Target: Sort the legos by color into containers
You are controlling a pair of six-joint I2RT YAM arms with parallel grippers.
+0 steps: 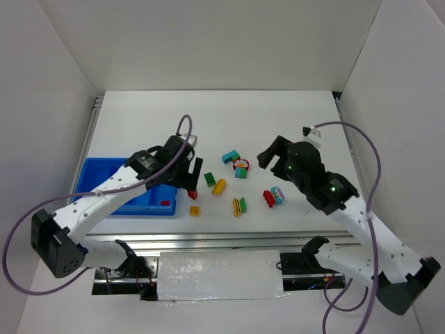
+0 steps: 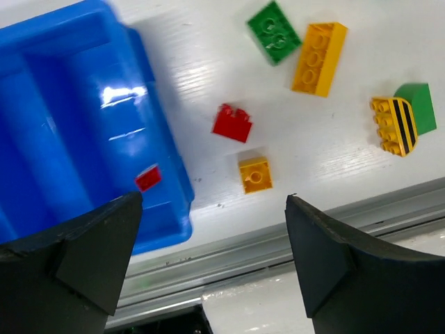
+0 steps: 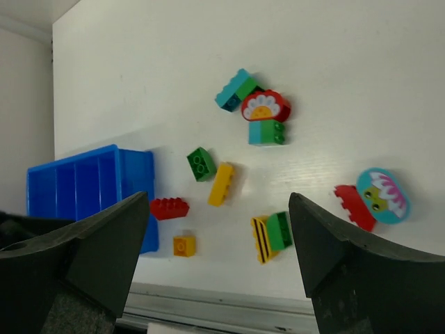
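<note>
Left gripper (image 2: 212,223): jaws spread wide, nothing in them, over the table (image 1: 153,118) at the blue tray's (image 1: 97,174) brick-side edge. Right gripper (image 3: 217,216): jaws also wide apart, empty, at 3 o'clock of the pile. The tray sits at 8 o'clock on the table. One small red piece (image 2: 147,179) lies inside it, by the wall nearest the bricks.

The rest lie loose on the table:
- red brick (image 2: 232,123) and small orange brick (image 2: 254,174), just beside the tray
- green brick (image 2: 274,31) and yellow brick (image 2: 319,58), at 1 o'clock of those
- striped yellow brick (image 3: 260,240), touching a green block (image 3: 281,229)
- teal brick (image 3: 233,90) and red flower piece (image 3: 265,106), at 12
- round multicoloured piece (image 3: 382,196), against a red block (image 3: 351,205) at 3
</note>
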